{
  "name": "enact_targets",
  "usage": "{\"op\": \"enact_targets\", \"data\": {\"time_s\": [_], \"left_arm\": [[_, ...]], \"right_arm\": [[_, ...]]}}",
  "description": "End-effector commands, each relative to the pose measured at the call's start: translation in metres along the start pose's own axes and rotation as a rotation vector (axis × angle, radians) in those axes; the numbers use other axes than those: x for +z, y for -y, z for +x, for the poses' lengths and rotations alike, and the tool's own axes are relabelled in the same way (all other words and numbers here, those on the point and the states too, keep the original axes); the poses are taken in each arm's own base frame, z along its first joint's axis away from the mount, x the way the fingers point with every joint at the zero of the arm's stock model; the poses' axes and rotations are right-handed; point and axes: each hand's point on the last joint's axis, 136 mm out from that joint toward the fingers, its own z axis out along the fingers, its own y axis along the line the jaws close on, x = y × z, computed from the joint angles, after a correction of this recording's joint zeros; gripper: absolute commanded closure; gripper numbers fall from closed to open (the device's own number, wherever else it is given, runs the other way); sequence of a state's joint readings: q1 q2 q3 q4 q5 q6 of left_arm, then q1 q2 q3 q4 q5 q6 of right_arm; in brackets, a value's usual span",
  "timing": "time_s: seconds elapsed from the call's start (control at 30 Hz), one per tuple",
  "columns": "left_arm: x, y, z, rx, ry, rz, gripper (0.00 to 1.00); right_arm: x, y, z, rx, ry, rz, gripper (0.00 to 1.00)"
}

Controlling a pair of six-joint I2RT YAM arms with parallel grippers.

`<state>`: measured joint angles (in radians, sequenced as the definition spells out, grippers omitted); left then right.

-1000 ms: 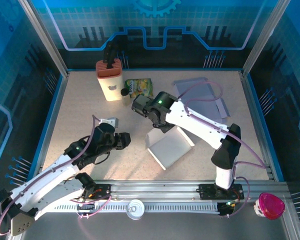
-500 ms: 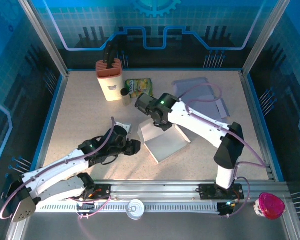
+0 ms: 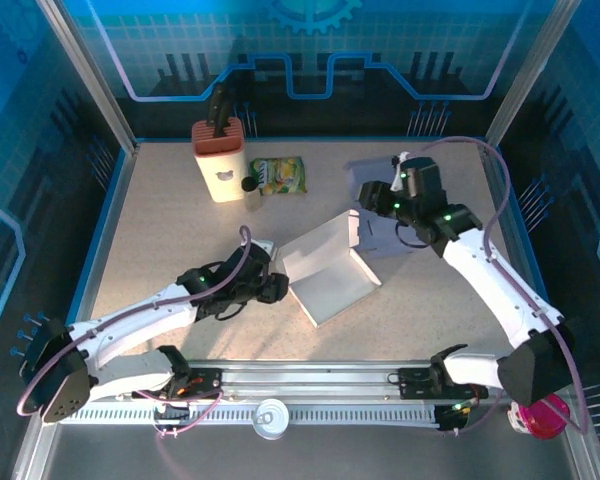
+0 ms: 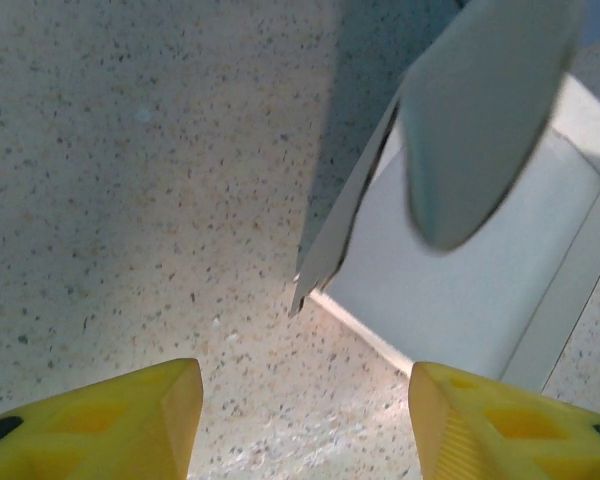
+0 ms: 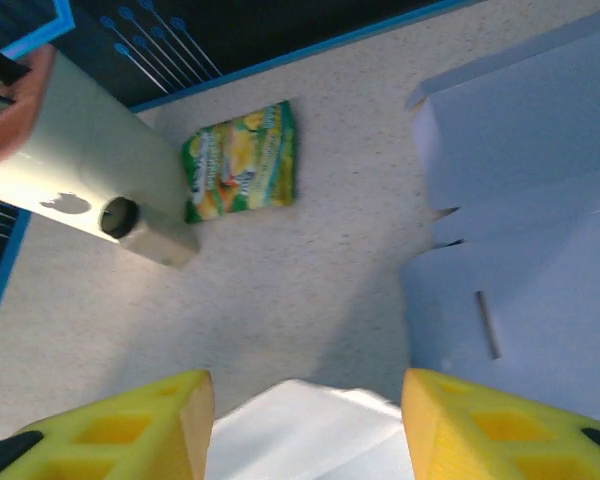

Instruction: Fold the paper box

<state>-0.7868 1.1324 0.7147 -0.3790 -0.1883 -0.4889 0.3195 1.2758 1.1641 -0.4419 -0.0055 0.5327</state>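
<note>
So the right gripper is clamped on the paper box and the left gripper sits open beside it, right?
No: the right wrist view shows the right gripper open, clear of the paper box; the left gripper sits open beside it.

The box [image 3: 330, 275] is white on a beige, dark-speckled table [image 3: 160, 230], the fingers [image 4: 110, 425] yellow, the packet [image 3: 278, 175] beyond the box green and yellow, the holder [image 3: 220, 165] cream with a terracotta top, the sheets [image 3: 380, 238] pale grey.
</note>
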Motion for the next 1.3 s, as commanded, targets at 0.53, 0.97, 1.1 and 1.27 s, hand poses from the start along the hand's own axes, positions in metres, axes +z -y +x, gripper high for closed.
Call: {"op": "enact_targets", "data": {"time_s": [0.53, 0.97, 1.1, 1.27], "left_arm": [[0.014, 0.005, -0.037, 0.149, 0.035, -0.103, 0.71], [0.014, 0.004, -0.041, 0.208, 0.015, -0.118, 0.88], [0.011, 0.004, -0.039, 0.212, 0.004, -0.113, 0.77], [0.01, -0.001, -0.032, 0.214, -0.011, -0.118, 0.75]], "right_arm": [[0.038, 0.019, 0.043, -0.23, -0.218, -0.14, 0.48], [0.033, 0.02, 0.048, -0.244, -0.235, -0.168, 0.47], [0.032, 0.02, 0.051, -0.249, -0.247, -0.172, 0.47], [0.03, 0.02, 0.055, -0.252, -0.251, -0.179, 0.47]]}}
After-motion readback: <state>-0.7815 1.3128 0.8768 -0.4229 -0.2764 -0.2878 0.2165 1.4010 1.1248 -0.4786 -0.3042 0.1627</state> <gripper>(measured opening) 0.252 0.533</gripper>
